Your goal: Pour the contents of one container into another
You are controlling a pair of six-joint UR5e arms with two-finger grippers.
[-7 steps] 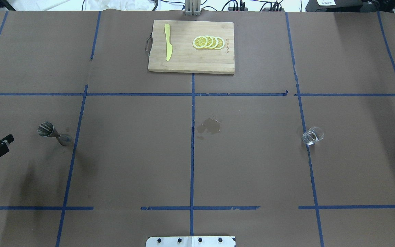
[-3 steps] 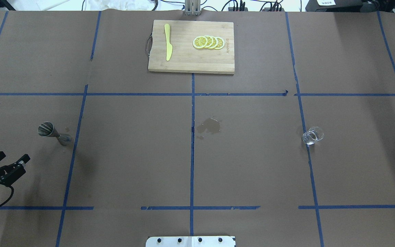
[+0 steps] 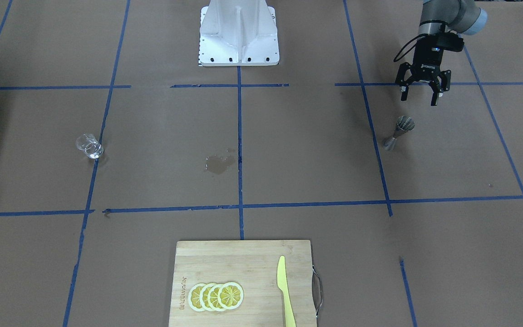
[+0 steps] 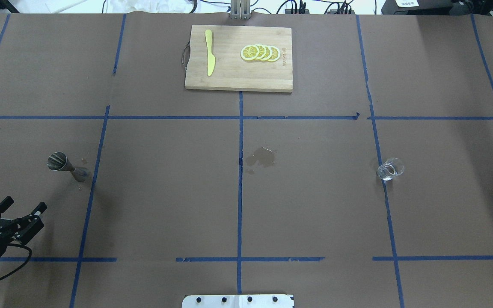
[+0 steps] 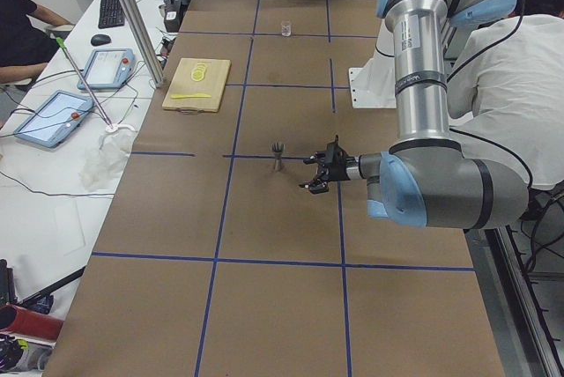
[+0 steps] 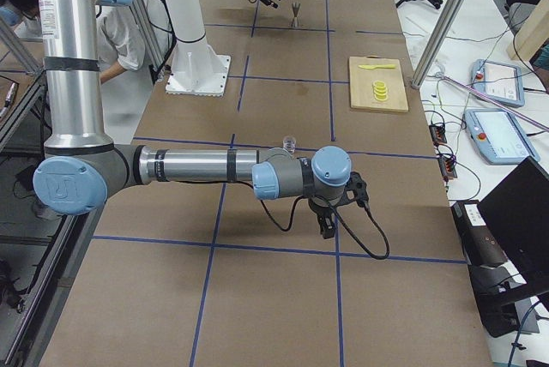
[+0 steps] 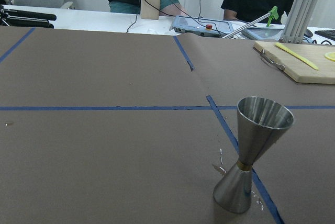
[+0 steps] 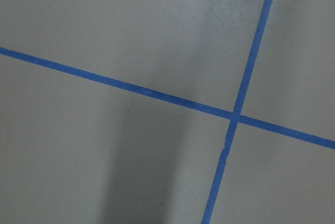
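- The steel jigger (image 4: 67, 167) is standing upright at about 9 o'clock on the table in the overhead view. Its wide mouth is facing up, so it looks ready to catch a pour.
- The clear glass cup (image 4: 390, 169) is standing far away at about 3 o'clock, well apart from the jigger. Nothing is touching it, so I think the pouring is not yet starting.
- The left gripper (image 4: 25, 204) is hanging near the jigger, at about 7 o'clock from it. Its two fingers are spread wide and holding nothing. I think it is lining up to take the jigger.
- The right gripper (image 6: 328, 228) is pointing down over bare brown paper and blue tape, not at the cup. Its fingers are apart.
- A wet spot (image 4: 261, 157) is sitting in the middle of the table.
- The wooden cutting board (image 4: 238, 81) is lying at 12 o'clock, out of the way.
- Counting: one jigger, one glass cup, two grippers, one board, one yellow knife (image 4: 209, 52), four lemon slices (image 4: 260, 52) and one wet spot.
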